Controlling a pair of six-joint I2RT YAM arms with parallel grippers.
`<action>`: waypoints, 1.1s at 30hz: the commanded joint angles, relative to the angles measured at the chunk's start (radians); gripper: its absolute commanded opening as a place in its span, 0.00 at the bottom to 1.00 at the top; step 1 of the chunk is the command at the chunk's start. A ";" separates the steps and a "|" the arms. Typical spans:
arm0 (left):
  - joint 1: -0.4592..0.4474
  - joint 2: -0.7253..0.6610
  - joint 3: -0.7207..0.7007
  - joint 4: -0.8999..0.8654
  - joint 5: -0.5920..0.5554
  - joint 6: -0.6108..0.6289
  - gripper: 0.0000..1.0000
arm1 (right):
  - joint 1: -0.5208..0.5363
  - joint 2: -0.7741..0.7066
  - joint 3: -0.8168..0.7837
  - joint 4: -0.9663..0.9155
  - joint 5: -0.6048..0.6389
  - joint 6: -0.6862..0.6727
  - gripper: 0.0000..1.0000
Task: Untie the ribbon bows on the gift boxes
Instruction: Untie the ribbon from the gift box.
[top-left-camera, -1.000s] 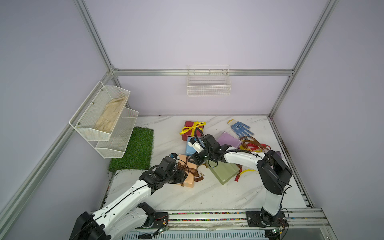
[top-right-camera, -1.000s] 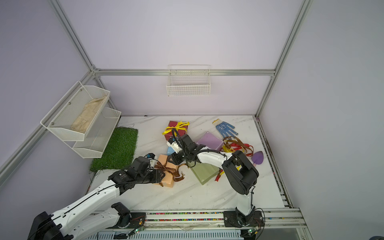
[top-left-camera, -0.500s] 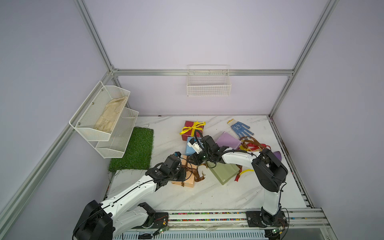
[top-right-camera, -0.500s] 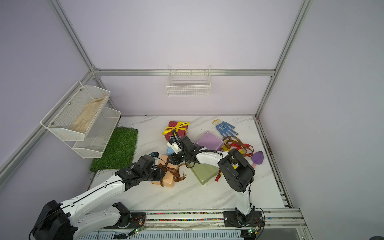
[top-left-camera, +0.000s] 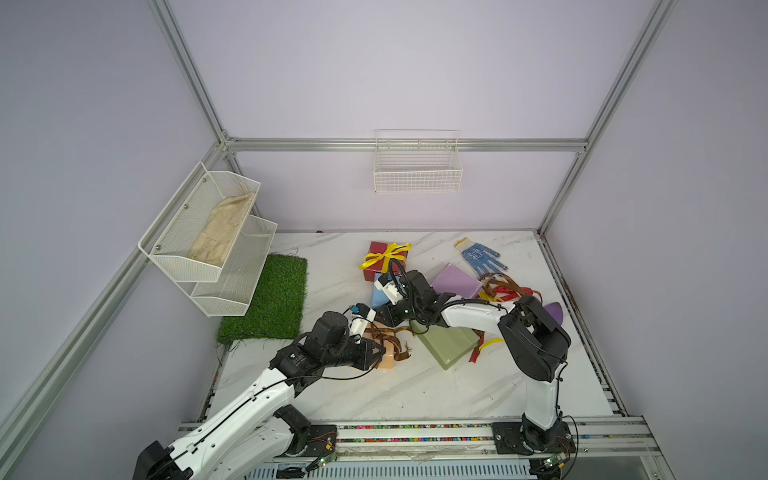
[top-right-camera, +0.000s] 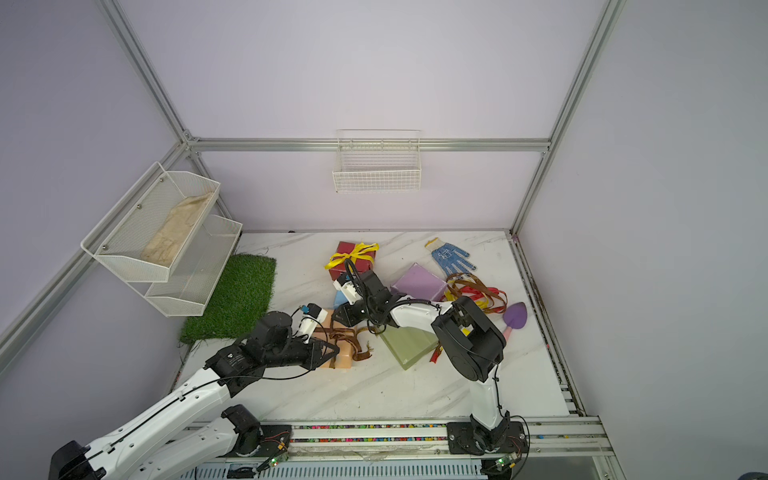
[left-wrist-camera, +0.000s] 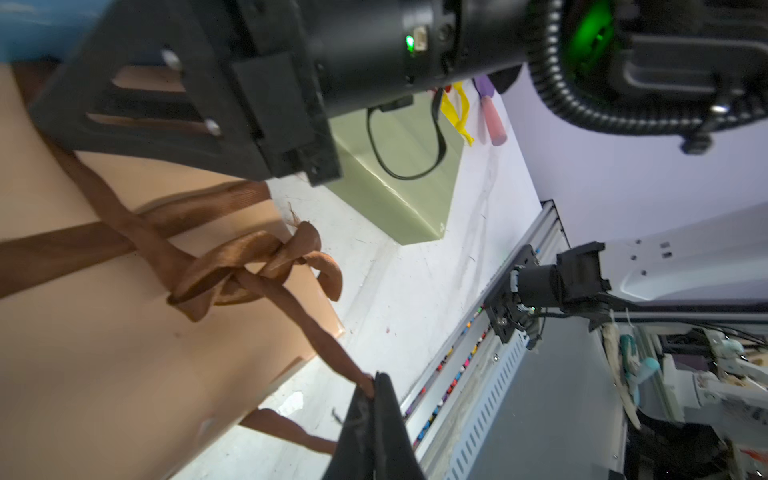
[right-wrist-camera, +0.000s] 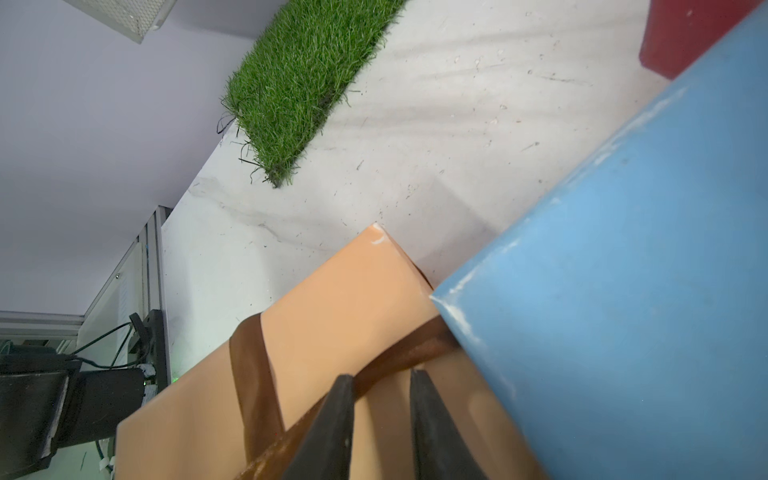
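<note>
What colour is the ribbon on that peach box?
Brown ribbon; clearest in the left wrist view.

Your L arm lies low & stretches fwd, w/ its L gripper pinched tight on the brown ribbon. Your R arm stands up, folds at the elbow & reaches across toward the L arm. Its R gripper slants down to the left, jaws a little apart.

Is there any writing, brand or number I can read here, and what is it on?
No readable text anywhere.
The peach box, light blue box and olive green box are plain paper; the glove bears only blue dots.
Any marks on the robot arms are too small to read.
</note>
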 joint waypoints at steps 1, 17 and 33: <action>-0.011 -0.030 -0.037 0.055 0.151 0.002 0.00 | 0.002 0.054 -0.008 -0.071 0.045 0.022 0.28; -0.128 0.040 -0.079 0.128 0.241 -0.070 0.15 | 0.000 0.034 0.007 -0.120 0.058 0.013 0.28; -0.052 0.008 0.090 -0.027 -0.361 -0.055 0.61 | 0.000 -0.218 0.031 -0.380 0.235 -0.063 0.48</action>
